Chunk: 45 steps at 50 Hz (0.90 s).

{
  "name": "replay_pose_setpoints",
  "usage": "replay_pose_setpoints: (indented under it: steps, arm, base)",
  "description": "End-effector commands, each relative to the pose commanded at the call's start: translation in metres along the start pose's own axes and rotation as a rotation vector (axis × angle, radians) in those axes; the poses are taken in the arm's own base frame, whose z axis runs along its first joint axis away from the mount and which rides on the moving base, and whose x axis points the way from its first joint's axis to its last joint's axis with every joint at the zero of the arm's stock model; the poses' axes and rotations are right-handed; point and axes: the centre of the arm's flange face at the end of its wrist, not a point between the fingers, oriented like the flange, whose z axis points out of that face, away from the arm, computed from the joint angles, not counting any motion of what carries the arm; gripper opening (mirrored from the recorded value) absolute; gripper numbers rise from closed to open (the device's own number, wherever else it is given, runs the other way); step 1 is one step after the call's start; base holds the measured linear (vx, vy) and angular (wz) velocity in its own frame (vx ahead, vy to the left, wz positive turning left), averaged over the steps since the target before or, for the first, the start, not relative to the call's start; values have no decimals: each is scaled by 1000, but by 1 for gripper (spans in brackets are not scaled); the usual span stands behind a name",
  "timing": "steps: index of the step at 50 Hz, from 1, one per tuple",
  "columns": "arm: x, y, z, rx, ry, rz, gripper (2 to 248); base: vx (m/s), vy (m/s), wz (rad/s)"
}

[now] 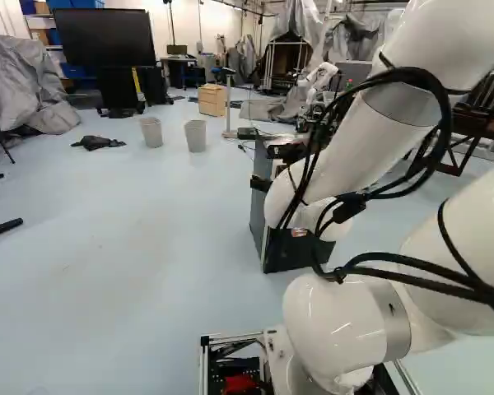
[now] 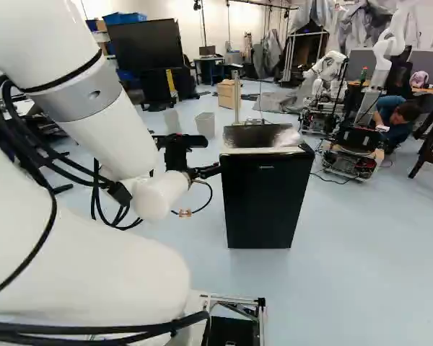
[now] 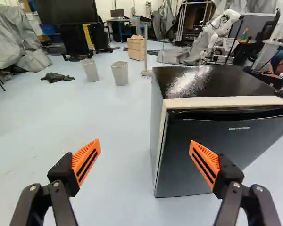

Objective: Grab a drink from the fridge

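In the right base view my gripper [image 2: 204, 171] is beside the upper part of a small black fridge [image 2: 267, 198]. The fridge door is closed, with a dark front and a pale edge along its top. The left base view shows the fridge [image 1: 292, 253] partly covered by my arm. In the wrist view my gripper [image 3: 145, 145] is open, its orange pads far apart with nothing held between them. One finger overlaps the front of the fridge [image 3: 221, 146] in that view; whether it touches cannot be told. Any drink inside is hidden by the door.
Beyond the fridge stand two grey bins [image 3: 120, 73], a wooden drawer box [image 3: 136, 48] and a thin post. A dark cloth [image 3: 57, 76] lies on the floor. Another robot [image 2: 352, 140] is behind the fridge to the right, with a person low beside it.
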Motion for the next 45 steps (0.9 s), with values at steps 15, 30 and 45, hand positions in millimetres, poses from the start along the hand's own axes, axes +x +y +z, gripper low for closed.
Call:
replay_pose_setpoints:
  steps: [15,30,45]
  arm:
    - [4,-5,9,6,-4,4,247]
    - [13,-11,26,-27,-3,48,247]
    - [22,-21,41,-74,21,108,247]
  base:
    - [7,4,3]
    - [0,0,0]
    - [0,0,0]
